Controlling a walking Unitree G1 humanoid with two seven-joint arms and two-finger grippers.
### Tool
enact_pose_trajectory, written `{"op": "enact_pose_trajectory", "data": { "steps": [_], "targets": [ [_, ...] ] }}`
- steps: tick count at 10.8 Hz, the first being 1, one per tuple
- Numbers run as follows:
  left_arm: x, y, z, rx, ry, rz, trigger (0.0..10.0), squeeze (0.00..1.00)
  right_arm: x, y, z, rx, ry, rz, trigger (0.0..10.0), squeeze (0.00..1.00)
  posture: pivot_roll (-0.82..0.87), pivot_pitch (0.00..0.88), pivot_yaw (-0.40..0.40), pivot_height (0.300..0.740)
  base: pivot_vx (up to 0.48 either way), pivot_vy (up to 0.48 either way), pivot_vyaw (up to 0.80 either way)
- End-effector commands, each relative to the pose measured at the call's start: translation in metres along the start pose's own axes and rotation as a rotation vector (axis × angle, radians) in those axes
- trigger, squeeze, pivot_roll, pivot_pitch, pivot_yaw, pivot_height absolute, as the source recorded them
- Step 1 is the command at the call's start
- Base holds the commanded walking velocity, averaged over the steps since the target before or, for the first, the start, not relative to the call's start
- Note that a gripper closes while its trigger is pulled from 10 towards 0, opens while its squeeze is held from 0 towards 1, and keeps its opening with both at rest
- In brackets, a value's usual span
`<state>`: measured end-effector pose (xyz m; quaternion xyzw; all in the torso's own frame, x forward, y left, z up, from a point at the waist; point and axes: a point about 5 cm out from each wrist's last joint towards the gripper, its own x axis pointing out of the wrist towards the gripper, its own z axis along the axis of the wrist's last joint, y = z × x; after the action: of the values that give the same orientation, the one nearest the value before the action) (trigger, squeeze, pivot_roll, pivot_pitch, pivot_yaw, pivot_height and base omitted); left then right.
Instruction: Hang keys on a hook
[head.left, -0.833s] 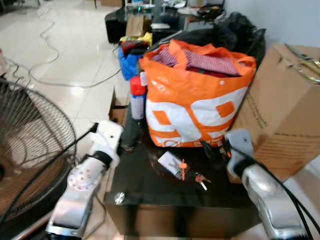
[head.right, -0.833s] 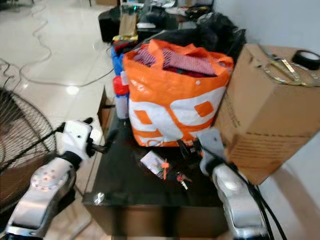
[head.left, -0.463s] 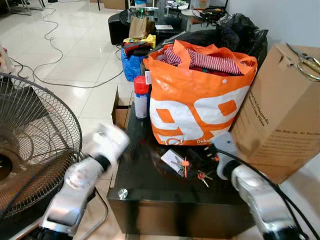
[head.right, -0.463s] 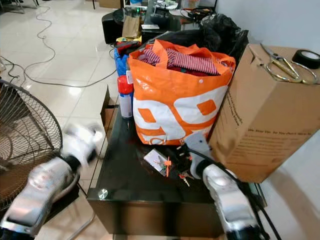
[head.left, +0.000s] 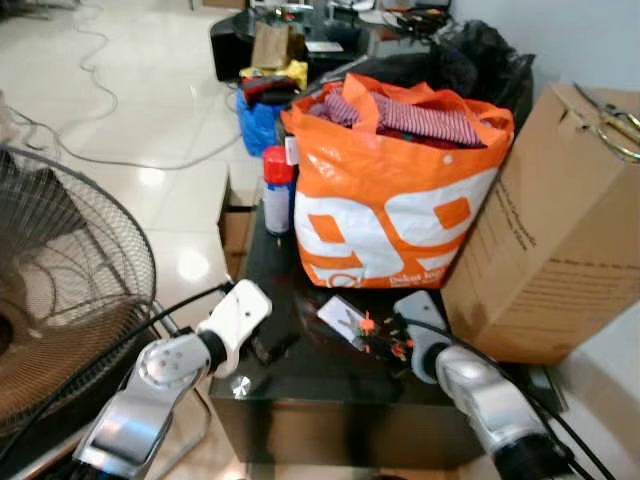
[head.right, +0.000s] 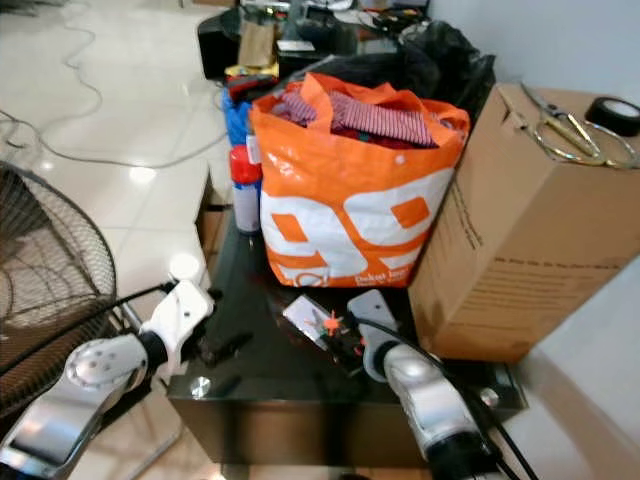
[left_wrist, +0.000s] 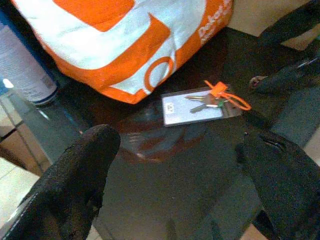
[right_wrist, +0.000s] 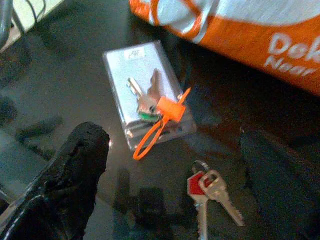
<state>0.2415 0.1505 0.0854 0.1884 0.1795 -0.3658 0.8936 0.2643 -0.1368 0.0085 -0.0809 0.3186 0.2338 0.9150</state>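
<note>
A small bunch of keys with a red cap (right_wrist: 205, 187) lies on the black glass table (head.left: 300, 375). Beside it lies a clear card sleeve (right_wrist: 147, 95) with two more keys and an orange zip tie (right_wrist: 165, 112) on it. My right gripper (right_wrist: 175, 150) hangs open just above the table, one finger on each side of the red-capped keys and the sleeve. My left gripper (left_wrist: 180, 150) is open too, low over the table's front left part (head.left: 272, 345), pointing at the sleeve (left_wrist: 192, 106). No hook can be made out.
A full orange shopping bag (head.left: 390, 200) stands right behind the keys. To the right is a cardboard box (head.left: 555, 230) with scissors and a tape roll (head.right: 610, 113) on top. A spray can (head.left: 277, 190) is at the back left, a floor fan (head.left: 60, 290) off the table's left.
My left gripper has come in from the table's left side to over its front left part. My right gripper has slid leftward to the keys. The camera has swayed meanwhile.
</note>
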Motion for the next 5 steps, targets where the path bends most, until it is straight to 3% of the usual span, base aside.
{"op": "enact_pose_trajectory", "data": {
  "steps": [1,2,3,4,5],
  "targets": [
    [-0.006,-0.001,0.002,0.0,-0.002,-0.018,10.0,0.0,0.005,-0.001,0.002,-0.004,-0.005,0.0,10.0,0.0,-0.05,0.078,-0.063,0.74,0.0,0.0,0.0],
    [-0.013,-0.001,0.001,0.0,0.012,-0.034,10.0,0.0,0.009,0.0,0.006,0.019,-0.027,0.005,10.0,0.0,-0.04,0.086,-0.066,0.74,0.0,0.0,0.0],
    [-0.017,-0.004,0.0,-0.004,0.018,-0.059,10.0,0.0,0.011,-0.001,0.008,0.026,-0.036,0.005,7.0,0.0,-0.03,0.102,-0.068,0.74,0.0,0.0,0.0],
    [-0.02,-0.006,0.002,-0.008,0.017,-0.086,10.0,0.0,0.014,-0.002,0.009,0.023,-0.035,-0.002,5.1,0.0,-0.03,0.11,-0.067,0.74,0.0,0.0,0.0],
    [-0.022,-0.007,0.003,-0.004,0.017,-0.094,10.0,0.0,0.017,-0.004,0.01,0.02,-0.031,-0.017,4.5,0.0,-0.03,0.118,-0.064,0.74,0.0,0.0,0.0]
  ]
}}
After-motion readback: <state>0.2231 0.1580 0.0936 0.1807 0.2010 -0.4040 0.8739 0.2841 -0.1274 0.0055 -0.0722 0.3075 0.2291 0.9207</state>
